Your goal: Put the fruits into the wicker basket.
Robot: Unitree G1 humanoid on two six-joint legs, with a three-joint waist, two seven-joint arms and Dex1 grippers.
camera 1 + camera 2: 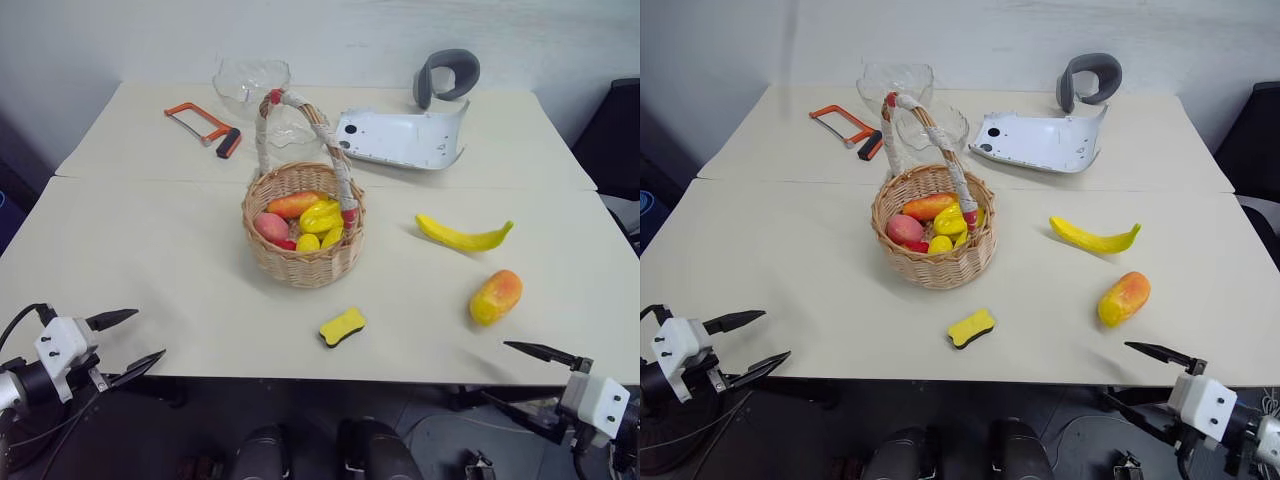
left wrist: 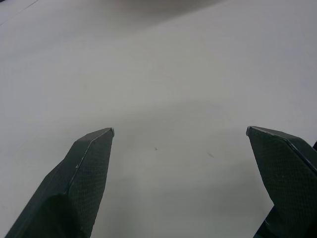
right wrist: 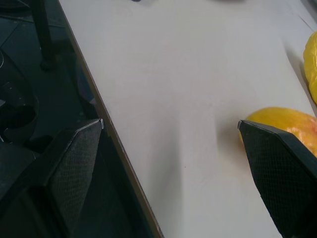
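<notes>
The wicker basket (image 1: pixel 300 268) stands mid-table, its taped handle arching over several orange, yellow and pink fruits inside. To its right on the bare tabletop lie a curved yellow banana (image 1: pixel 463 236) and, nearer the front edge, an orange-yellow mango (image 1: pixel 496 296). My right gripper (image 1: pixel 1116 371) hangs open just off the table's front edge, below the mango. In the right wrist view the mango (image 3: pixel 282 119) shows just beyond one finger. At the front left corner my left gripper (image 1: pixel 148 335) is open, and nothing lies between its fingers (image 2: pixel 89 163) but tabletop.
A small yellow sponge (image 1: pixel 342 326) lies near the front edge, below the basket. At the back are an orange hacksaw (image 1: pixel 203 126), clear glass bowls (image 1: pixel 250 82), a white plastic shell (image 1: pixel 402 137) and a grey curved band (image 1: pixel 447 75). A dark chair (image 1: pixel 615 140) stands at the right.
</notes>
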